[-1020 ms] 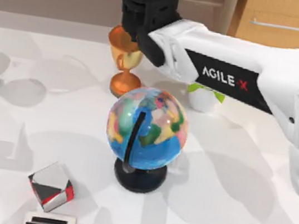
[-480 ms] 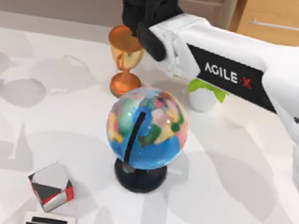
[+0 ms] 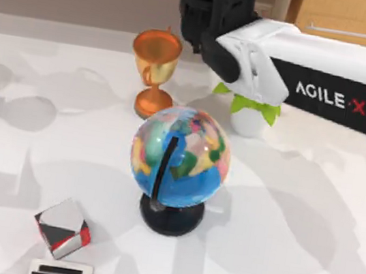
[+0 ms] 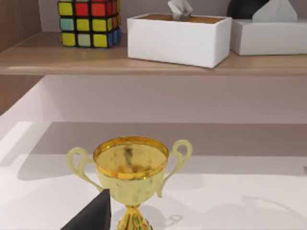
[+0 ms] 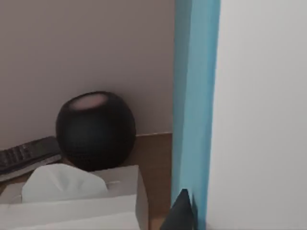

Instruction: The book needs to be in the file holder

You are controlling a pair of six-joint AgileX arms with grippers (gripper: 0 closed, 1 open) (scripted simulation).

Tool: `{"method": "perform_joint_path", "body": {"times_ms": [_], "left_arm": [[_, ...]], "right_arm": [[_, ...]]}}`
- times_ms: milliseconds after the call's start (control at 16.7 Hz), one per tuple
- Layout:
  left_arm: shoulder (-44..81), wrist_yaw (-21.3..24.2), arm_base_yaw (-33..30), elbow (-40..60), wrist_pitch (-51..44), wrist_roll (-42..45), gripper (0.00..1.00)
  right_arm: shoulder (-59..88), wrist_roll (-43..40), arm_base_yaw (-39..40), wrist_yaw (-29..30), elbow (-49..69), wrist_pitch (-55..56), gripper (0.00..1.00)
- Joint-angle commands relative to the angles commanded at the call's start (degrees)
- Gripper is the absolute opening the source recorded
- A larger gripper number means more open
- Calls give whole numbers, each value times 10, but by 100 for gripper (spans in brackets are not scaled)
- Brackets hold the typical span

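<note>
behind the white table our right gripper carries the book upright, seemingly clamped, toward the holder.

Globe stands mid-table (orange trophy behind).

Light is bright over the table, probably from above, but dimmer in the right wrist view. On the white table lie soft, pale grey shadows, several overlapping. The globe carries a mild sheen, without hard glare. In the right wrist view, the book looks soft-edged.
</note>
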Motion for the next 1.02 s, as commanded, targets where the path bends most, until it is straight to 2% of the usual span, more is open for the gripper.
{"method": "perform_joint_path", "body": {"times_ms": [240, 600, 840, 1020], "left_arm": [[0, 0, 0, 0, 0, 0, 100], [0, 0, 0, 0, 0, 0, 100], [0, 0, 0, 0, 0, 0, 100], [0, 0, 0, 0, 0, 0, 100]], "right_arm": [[-116, 102, 1, -84, -135, -18, 0], [-324, 259, -22, -244, -341, -50, 0], [-445, 363, -79, -350, -462, -66, 0], [-504, 439, -150, -420, -534, -70, 0]]}}
